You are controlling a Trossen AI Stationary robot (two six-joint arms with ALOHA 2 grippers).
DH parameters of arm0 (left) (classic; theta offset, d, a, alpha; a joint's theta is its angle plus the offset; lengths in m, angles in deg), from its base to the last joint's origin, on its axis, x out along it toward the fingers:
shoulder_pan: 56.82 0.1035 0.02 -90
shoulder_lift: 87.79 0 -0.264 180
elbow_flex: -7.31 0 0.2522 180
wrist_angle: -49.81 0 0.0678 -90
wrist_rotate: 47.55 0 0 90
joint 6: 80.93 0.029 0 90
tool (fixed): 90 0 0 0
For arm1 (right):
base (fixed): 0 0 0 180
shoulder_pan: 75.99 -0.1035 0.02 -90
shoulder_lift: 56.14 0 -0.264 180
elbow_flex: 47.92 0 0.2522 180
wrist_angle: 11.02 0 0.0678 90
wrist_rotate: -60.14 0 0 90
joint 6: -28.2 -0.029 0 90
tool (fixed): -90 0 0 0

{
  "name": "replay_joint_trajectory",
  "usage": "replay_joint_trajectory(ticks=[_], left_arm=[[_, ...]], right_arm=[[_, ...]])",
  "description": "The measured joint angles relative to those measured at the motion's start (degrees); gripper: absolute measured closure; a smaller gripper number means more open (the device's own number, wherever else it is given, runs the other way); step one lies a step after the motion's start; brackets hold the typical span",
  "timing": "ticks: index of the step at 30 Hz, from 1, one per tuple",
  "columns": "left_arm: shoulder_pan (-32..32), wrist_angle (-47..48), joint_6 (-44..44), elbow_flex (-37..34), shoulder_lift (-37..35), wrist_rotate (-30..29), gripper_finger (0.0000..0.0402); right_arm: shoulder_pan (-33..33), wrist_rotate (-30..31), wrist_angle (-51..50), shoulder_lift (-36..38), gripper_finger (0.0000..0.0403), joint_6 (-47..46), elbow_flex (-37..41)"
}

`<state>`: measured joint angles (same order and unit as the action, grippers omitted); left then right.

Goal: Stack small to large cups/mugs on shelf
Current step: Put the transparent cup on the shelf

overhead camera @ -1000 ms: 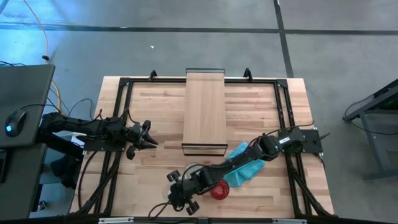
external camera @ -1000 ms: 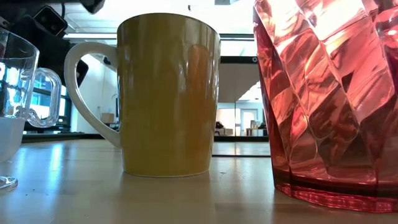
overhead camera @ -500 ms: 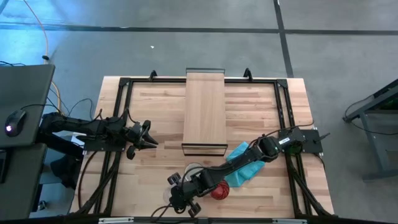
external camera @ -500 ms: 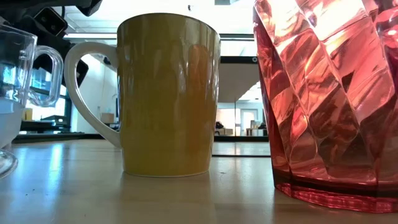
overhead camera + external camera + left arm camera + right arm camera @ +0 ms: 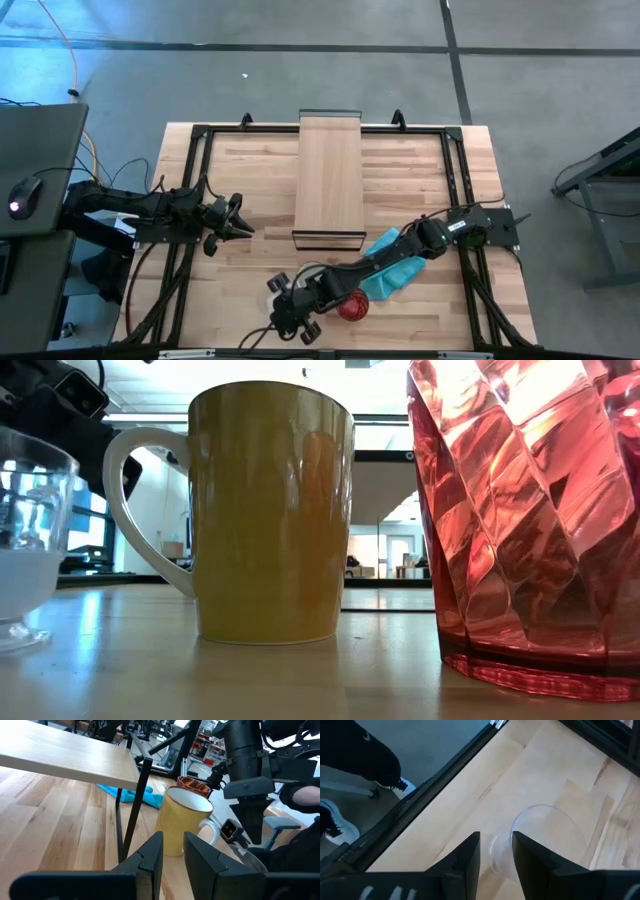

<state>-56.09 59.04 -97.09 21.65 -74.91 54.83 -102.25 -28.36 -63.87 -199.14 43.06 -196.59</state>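
The tiny clear glass [image 5: 25, 540] stands on its foot near the table's near edge, left of the cream handled mug [image 5: 270, 510]. The red translucent cup [image 5: 530, 520] stands right of the mug. My right gripper [image 5: 496, 857] reaches across the near side [image 5: 287, 308] and is open above the glass [image 5: 550, 835]. The right arm hides the mug in the high view. The shelf [image 5: 330, 178] stands at the table's far middle. My left gripper [image 5: 240, 218] waits at the left, open and holding nothing, pointing toward the mug [image 5: 182, 827]. My right gripper has let go of the clear glass. The fingers slant down from above. The glass is upright and its foot [image 5: 18, 640] seems to rest on the tabletop.
A teal cloth [image 5: 392, 270] lies under the right arm, between the shelf's near end and the red cup [image 5: 350, 307]. The shelf's dark frame leg [image 5: 132, 815] stands to the left of the mug in my left wrist view. A person's shoes [image 5: 335, 825] show just beyond the near edge.
The clear glass was tilted in my right gripper with its handle showing toward the mug. It swung a little toward the mug, then came upright, and its foot seems to rest on the tabletop. Its handle has turned out of the low view.
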Motion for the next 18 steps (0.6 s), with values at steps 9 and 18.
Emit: replay_joint_trajectory(ticks=[9, 18], left_arm=[[0.0, 0.0, 0.3, 0.0, 0.0, 0.0, 0.0334], [0.0, 0.0, 0.4, 0.0, 0.0, 0.0, 0.0334]], right_arm=[[0.1, 1.1, 0.3, -0.1, 0.0295, -0.9, 0.0], [0.4, 2.6, 1.1, -1.3, 0.0295, -3.4, 0.1]])
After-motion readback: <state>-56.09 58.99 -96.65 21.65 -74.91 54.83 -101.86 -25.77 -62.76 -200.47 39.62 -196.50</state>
